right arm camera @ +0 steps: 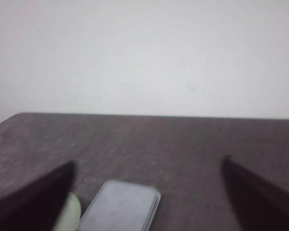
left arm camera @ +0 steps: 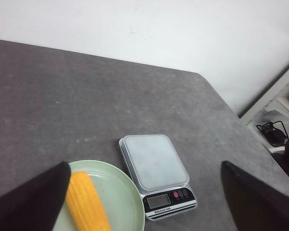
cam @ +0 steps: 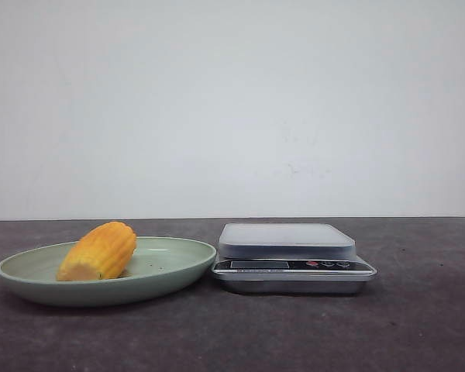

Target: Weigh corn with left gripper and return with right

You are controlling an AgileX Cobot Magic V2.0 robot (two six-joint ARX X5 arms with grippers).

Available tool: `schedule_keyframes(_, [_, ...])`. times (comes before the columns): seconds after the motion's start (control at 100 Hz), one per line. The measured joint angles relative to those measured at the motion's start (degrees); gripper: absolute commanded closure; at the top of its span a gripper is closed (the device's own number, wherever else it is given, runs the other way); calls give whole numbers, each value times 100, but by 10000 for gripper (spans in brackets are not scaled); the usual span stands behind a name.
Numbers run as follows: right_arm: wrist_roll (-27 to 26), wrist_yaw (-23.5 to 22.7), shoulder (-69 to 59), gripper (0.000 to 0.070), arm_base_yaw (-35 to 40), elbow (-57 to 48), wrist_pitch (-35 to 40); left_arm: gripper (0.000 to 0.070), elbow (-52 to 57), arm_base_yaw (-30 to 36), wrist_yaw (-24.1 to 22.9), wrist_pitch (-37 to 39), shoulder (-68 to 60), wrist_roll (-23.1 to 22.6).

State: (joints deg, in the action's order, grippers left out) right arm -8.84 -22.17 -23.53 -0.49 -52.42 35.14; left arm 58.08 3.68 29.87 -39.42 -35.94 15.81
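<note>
Corn [cam: 98, 250] lies on its side in a pale green plate [cam: 170, 267] near the desk's [cam: 418, 325] front edge, left of centre — paler cut end toward the front, rounded end toward the back. Nothing grips it. Just beside the plate, on its right, sits a scale [cam: 292, 258] w/ a bare pale-grey platform, dark display strip and small buttons along its front; from the front view plate rim and scale look close to touching, but I can't tell if they do.

Neither arm shows in the front view. In the left wrist view the left gripper [left arm camera: 144, 202] hangs above plate and scale, its two dark fingers [left arm camera: 31, 202] spread wide apart — jaws open, holding nothing; corn shows next to one finger, scale between the two. In the right wrist view, which is blurred, the right gripper [right arm camera: 147, 202] also has jaws wide open and empty, w/ the scale and a sliver of plate below. A plain white wall stands behind the desk's back edge.
</note>
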Motion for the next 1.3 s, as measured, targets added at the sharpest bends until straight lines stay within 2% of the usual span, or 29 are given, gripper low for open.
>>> schedule_keyframes(0.21, [-15,0,0,0,2,0,63,65,0,142,-4,-251,-251,0])
schedule_keyframes(0.34, [-42,15,0,0,70,0,155,64,0,293,-166,-614,-702,-2])
schedule_keyframes(0.47, [-39,297,0,0,225,2,396,64,0,417,-254,-726,-1327,-2])
schedule_keyframes(0.67, [-11,494,0,0,358,22,710,69,0,713,-269,-702,-2363,11])
schedule_keyframes(0.9, [7,704,0,0,382,109,848,69,0,1252,-920,-310,-3797,125])
schedule_keyframes(1.3, [7,721,0,0,468,116,962,77,0,1711,-1056,588,-5578,457])
